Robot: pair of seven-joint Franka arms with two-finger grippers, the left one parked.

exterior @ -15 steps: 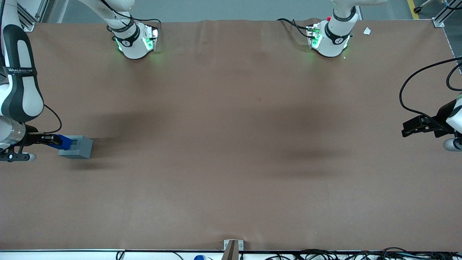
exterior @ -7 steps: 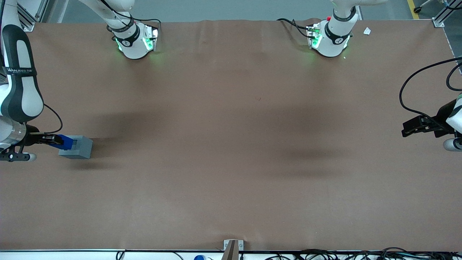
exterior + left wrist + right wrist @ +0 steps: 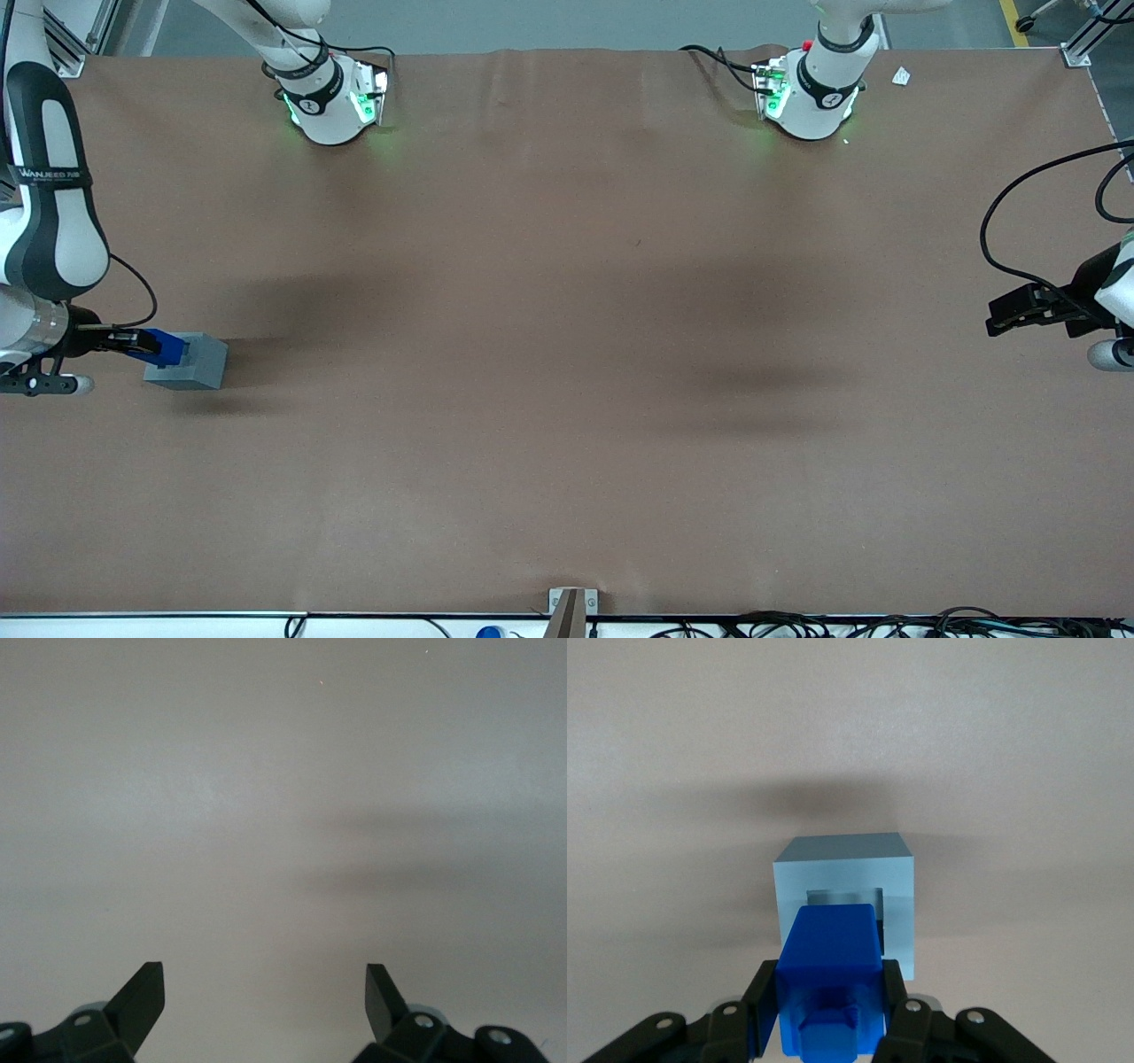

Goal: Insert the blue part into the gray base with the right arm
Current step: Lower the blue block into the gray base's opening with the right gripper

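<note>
- Your blue part (image 3: 830, 979) sits clamped between the gripper (image 3: 133, 343) fingers (image 3: 764, 1001), held over the base (image 3: 188, 361) at the working arm's end of the table (image 3: 567, 354).
- Since a second ago it has dropped slightly, and now covers more of the base's socket (image 3: 846, 897).
- The base has not shifted.
- On the right arm (image 3: 49, 221) you can read white lettering, roughly "WANJEED"; the smaller line beneath it cannot be read.
</note>
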